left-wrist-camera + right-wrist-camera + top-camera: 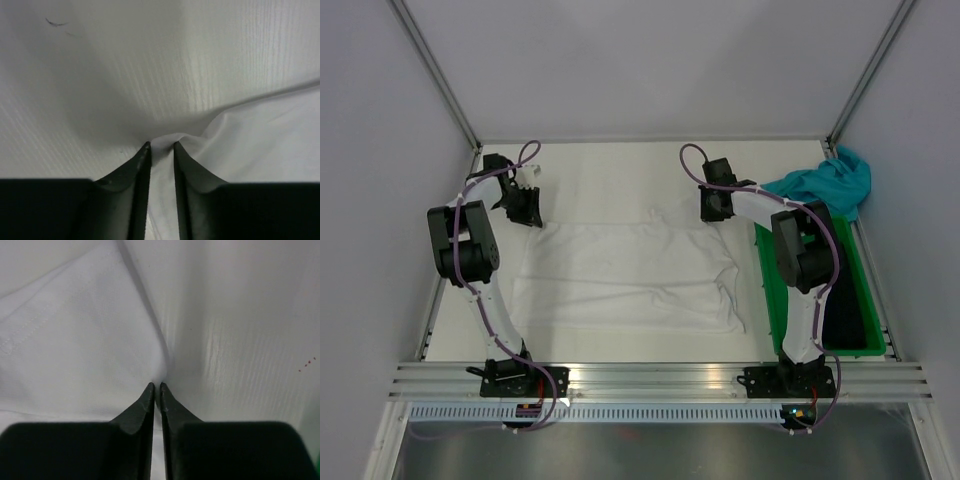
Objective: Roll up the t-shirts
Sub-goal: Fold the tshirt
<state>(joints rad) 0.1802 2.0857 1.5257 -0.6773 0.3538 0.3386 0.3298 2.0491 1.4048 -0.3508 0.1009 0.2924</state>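
Above the arm bases at the bottom of the top view, the white t-shirt (620, 275) lies flat in the centre of the table (610, 170), its long axis left to right. Both arms hold its far edge: the left fingers (527, 210) are clamped on a fold at the upper left corner, the right fingers (713, 207) pinched almost together on cloth further right. The roll probably goes from this edge toward the bottom. At upper right the teal t-shirt (832, 180) hangs over the far end of the green bin (767, 300); pale walls (380, 150) enclose the table.
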